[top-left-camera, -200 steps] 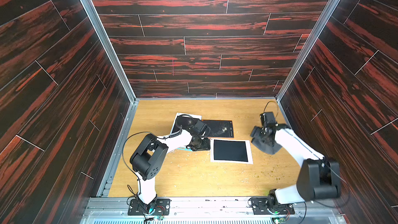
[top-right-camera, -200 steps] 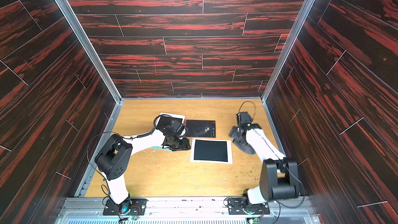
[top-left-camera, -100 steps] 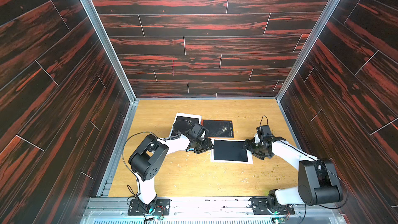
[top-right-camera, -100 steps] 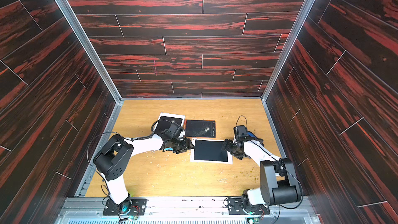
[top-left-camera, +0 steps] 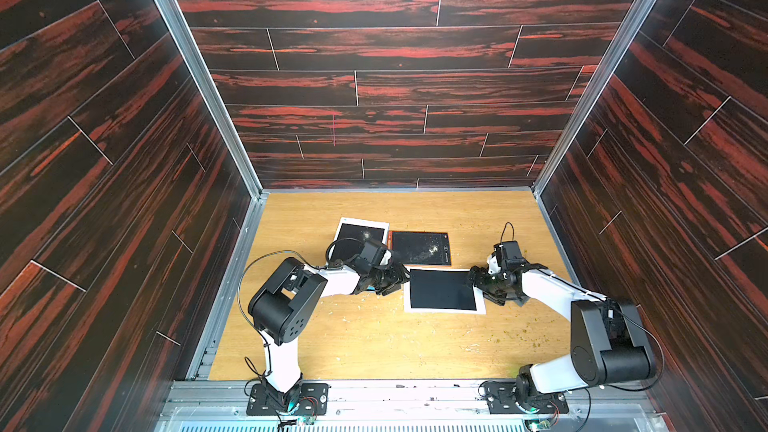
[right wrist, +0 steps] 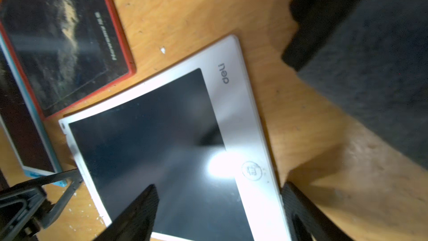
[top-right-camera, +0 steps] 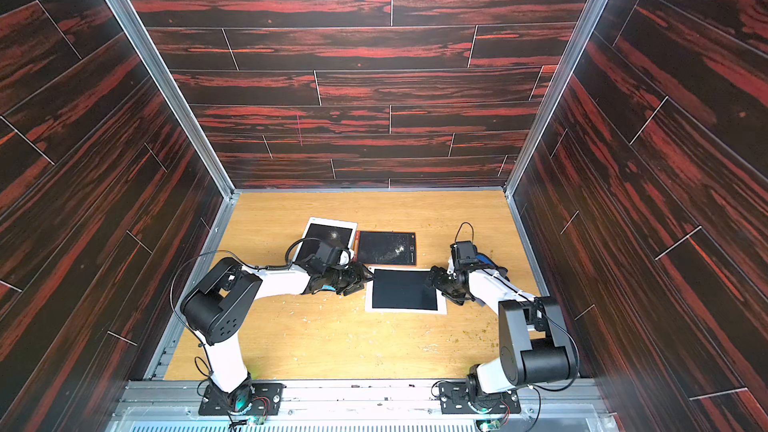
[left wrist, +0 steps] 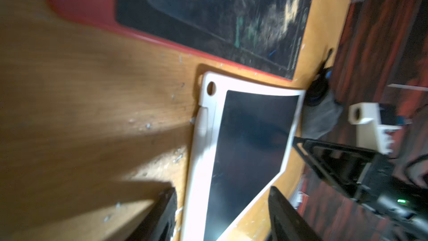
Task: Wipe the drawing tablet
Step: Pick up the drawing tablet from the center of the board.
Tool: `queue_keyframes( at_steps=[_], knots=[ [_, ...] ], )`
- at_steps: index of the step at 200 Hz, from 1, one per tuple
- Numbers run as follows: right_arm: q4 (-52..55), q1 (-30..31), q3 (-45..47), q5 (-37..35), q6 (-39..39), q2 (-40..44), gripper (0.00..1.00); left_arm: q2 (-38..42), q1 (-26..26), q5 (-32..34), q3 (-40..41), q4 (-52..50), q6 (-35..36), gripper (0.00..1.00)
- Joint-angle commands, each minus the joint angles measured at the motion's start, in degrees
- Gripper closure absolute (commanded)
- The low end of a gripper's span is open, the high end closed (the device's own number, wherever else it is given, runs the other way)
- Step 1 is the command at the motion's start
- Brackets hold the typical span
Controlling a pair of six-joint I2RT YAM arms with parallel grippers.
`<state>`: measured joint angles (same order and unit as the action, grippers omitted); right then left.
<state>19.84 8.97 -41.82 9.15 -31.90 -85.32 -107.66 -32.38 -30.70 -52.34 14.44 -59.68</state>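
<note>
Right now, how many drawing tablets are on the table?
3. The near white-framed tablet lies closest to the robot; the red-framed tablet sits just behind it; the far white-framed tablet lies beside the red one, partly under the left arm. No others show.

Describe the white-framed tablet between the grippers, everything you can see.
The white-framed tablet lies flat on the wooden table. Glossy black screen, clean; white plastic-looking frame with a deli logo, round button, corner hole and side stylus. Open jaws of the left gripper and right gripper flank opposite edges; contact unclear.
</note>
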Motion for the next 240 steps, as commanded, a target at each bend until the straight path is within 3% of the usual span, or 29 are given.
queue_keyframes(
  at_steps=[1, 81, 107, 145, 240],
  knots=[
    [0.7, 0.1, 1.1, 1.8, 0.0, -2.6, 0.14, -2.1, 1.2, -2.1, 3.7, 8.9, -5.6, 0.38],
    [-1.4, 0.1, 1.0, 5.6, -1.2, -4.5, 0.14, -3.7, 1.6, -4.5, 7.4, 27.7, -15.4, 0.4],
    [-1.6, 0.1, 0.6, 6.7, -1.1, -4.8, 0.15, -3.1, 1.5, -4.5, 6.8, 25.7, -14.0, 0.41],
    [-1.8, 0.1, 0.2, 7.9, -0.5, -5.5, 0.15, -0.2, 1.6, -4.3, 4.1, 15.0, -6.6, 0.43],
    [-2.4, 0.1, -0.6, 10.3, 0.3, -6.8, 0.15, -3.9, 1.4, -9.7, 2.0, 18.3, -7.3, 0.44]
  ],
)
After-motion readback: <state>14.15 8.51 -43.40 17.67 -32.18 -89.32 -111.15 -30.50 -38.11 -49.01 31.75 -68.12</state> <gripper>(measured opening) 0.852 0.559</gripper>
